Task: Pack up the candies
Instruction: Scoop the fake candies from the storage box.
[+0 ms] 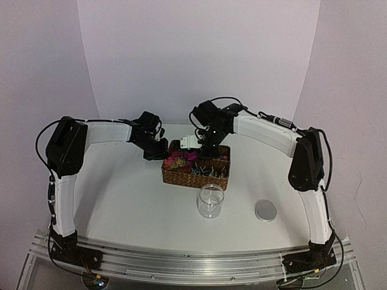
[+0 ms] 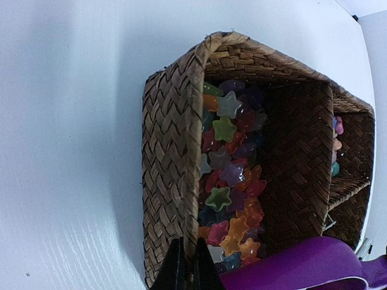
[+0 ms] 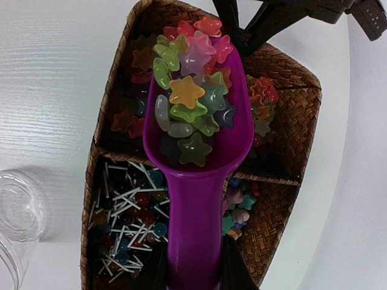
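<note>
A woven basket (image 1: pixel 193 179) with compartments sits mid-table. My right gripper (image 3: pixel 193 269) is shut on the handle of a magenta scoop (image 3: pixel 195 205), held over the basket's left compartment. The scoop's bowl is heaped with star-shaped sweets (image 3: pixel 187 93) in many colours; more stars lie below in that compartment (image 2: pixel 233 175). Small rounded candies (image 3: pixel 240 202) in pink, teal and orange lie in a smaller compartment, also seen in the left wrist view (image 2: pixel 336 145). My left gripper (image 2: pixel 186 269) is shut on the basket's left wall (image 2: pixel 169 151), one finger on each side of the rim.
Thin white-sticked lollipops (image 3: pixel 130 211) fill the near-right compartment. An open glass jar (image 1: pixel 210 201) stands in front of the basket, and its edge shows in the right wrist view (image 3: pixel 15 220). A round metal lid (image 1: pixel 265 210) lies to its right.
</note>
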### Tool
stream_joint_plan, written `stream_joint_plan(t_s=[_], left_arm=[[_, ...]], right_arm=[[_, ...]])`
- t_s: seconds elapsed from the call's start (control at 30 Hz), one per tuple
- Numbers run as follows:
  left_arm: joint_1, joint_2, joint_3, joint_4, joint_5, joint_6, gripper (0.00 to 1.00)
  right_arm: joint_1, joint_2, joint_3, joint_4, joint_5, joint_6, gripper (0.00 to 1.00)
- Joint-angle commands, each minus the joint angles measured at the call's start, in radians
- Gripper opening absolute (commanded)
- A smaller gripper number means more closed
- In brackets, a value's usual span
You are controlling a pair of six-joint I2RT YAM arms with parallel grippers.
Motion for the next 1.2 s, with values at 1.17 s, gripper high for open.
stream_joint_plan(t_s=[1.17], left_arm=[[0.014, -0.004, -0.013, 0.005, 0.020, -0.033, 0.00]], right_arm=[[-0.167, -0.173, -0.161, -0.001, -0.287, 0.190, 0.00]])
